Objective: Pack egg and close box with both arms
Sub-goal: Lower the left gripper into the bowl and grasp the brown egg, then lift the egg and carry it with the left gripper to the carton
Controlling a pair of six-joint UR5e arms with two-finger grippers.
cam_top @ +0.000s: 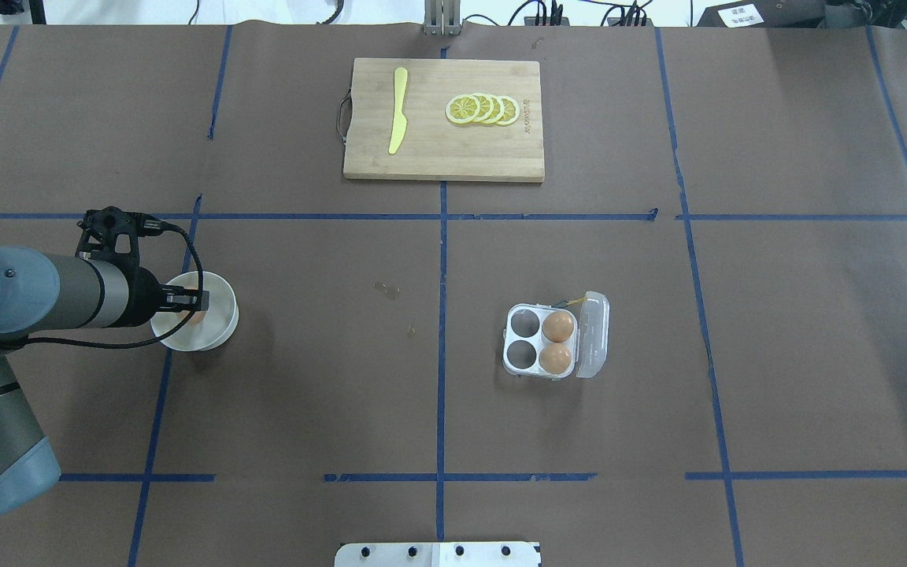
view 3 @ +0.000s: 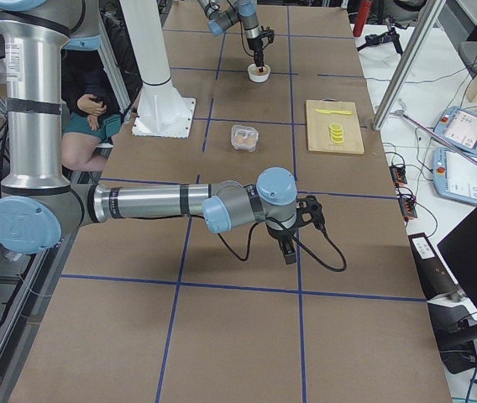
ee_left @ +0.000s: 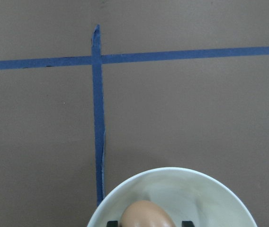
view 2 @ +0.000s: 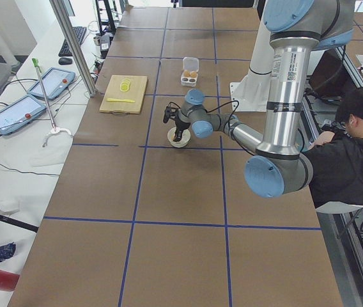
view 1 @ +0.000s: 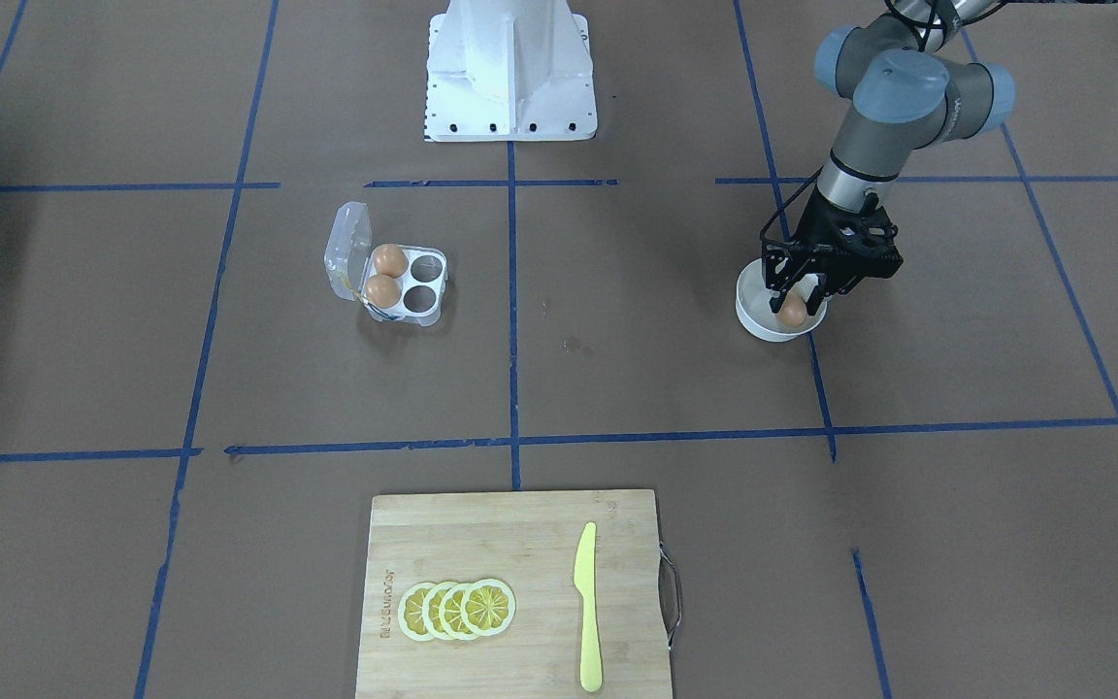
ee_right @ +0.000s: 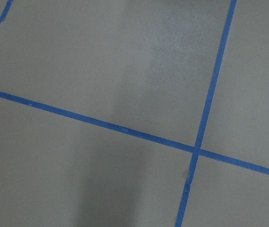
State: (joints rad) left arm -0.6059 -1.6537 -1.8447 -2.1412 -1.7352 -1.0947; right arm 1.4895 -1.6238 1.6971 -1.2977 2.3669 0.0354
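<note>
Overhead, the box (cam_top: 540, 340) lies at 3 o'clock from the left claw (view 1: 797, 296), well apart, with its lid open and its two empty cells on the claw's side. The claw's fingers straddle the small brown egg (view 1: 792, 313) in the white bowl (view 1: 755, 325). I cannot tell whether they clamp it. The right claw (view 3: 290, 252) is empty, but I cannot tell whether it stands open.

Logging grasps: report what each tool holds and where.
The left tool straddles the small orange-brown egg in the round white bowl; cannot tell whether it holds it. Right tool: empty.
</note>
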